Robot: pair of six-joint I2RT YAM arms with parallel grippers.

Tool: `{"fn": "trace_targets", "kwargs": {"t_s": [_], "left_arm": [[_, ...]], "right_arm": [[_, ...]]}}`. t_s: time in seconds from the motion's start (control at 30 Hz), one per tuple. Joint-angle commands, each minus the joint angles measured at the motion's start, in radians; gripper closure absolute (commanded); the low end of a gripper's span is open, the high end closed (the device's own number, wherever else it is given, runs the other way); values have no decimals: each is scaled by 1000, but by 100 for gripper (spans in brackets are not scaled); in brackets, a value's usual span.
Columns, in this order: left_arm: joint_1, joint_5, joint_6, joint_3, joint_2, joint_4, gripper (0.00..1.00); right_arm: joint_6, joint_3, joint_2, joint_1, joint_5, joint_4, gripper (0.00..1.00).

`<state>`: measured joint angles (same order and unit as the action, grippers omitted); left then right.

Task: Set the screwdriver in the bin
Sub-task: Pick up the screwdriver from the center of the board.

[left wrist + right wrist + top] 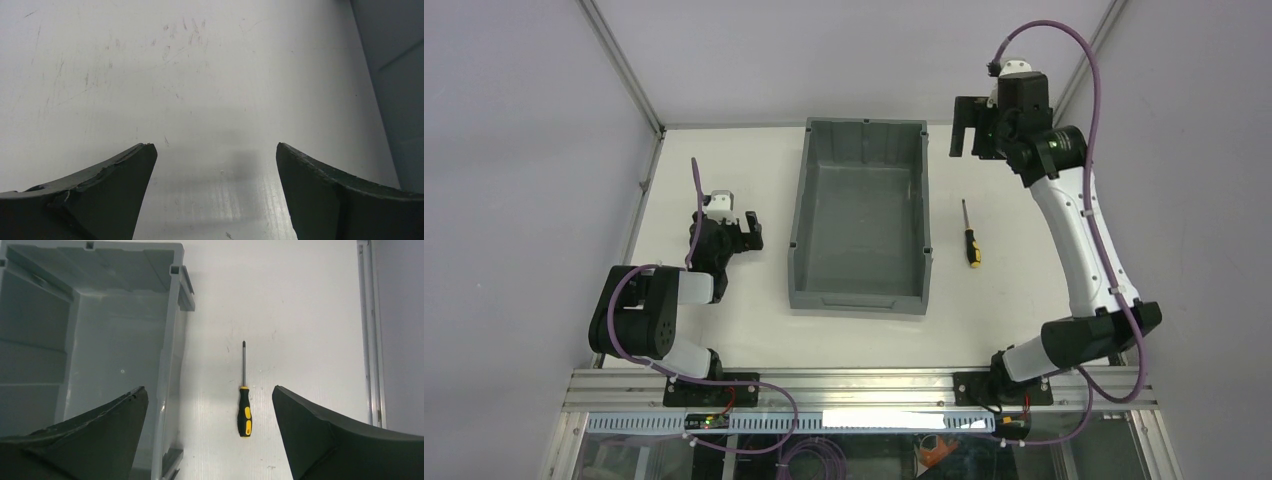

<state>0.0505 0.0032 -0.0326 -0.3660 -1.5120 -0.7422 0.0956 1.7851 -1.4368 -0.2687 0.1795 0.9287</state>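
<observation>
Lab: aluminium-framed enclosure [620,60], white table [989,320]

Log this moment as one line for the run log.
stage: pre-grasp | screwdriver: on table, right of bin, untouched | right fingers: open, empty | left fingers: open, empty

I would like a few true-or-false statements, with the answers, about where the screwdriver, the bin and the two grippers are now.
1. The screwdriver lies on the table, right of the bin. True.
2. The screwdriver is inside the bin. False: it lies outside it.
3. The right gripper is open and holds nothing. True.
4. The left gripper is shut on the screwdriver. False: it is open and empty, left of the bin.
5. The screwdriver's tip points toward the robot. False: the handle is nearer the robot.
</observation>
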Motion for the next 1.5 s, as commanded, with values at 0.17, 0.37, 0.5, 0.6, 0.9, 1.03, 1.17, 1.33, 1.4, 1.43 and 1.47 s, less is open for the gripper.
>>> {"fn": "trace_targets", "kwargs": {"t_s": [0.17, 0.37, 0.5, 0.6, 0.9, 1.03, 1.17, 1.33, 1.4, 1.43, 1.47], "left_arm": [[-6, 17, 23, -17, 6, -59, 1], [-6, 17, 23, -17, 6, -59, 1], [-5, 18, 23, -17, 6, -59, 1], [-5, 17, 23, -17, 6, -59, 1], [-6, 17, 23, -17, 7, -59, 1], [-6, 18, 23, -17, 6, -59, 1], [-6, 17, 23, -17, 6, -59, 1], [-5, 18, 23, -17, 6, -59, 1], [-6, 18, 23, -17, 6, -59, 1], [-6, 18, 23, -17, 7, -59, 1], [-6, 17, 23, -17, 6, -59, 1]], "right_arm": [[22, 53, -145, 27, -22, 119, 1], [31, -76, -168, 54, -50, 66, 3], [41, -183, -166, 72, -76, 12, 6], [46, -259, -167, 89, -91, -33, 7], [58, -439, -198, 120, -101, -139, 15], [71, -492, -221, 122, -101, -183, 18], [84, -534, -256, 126, -104, -221, 21], [91, -574, -289, 129, -92, -257, 25], [91, -589, -298, 132, -91, -269, 26], [92, -597, -302, 133, -89, -273, 26], [91, -603, -307, 135, -90, -277, 27]]}}
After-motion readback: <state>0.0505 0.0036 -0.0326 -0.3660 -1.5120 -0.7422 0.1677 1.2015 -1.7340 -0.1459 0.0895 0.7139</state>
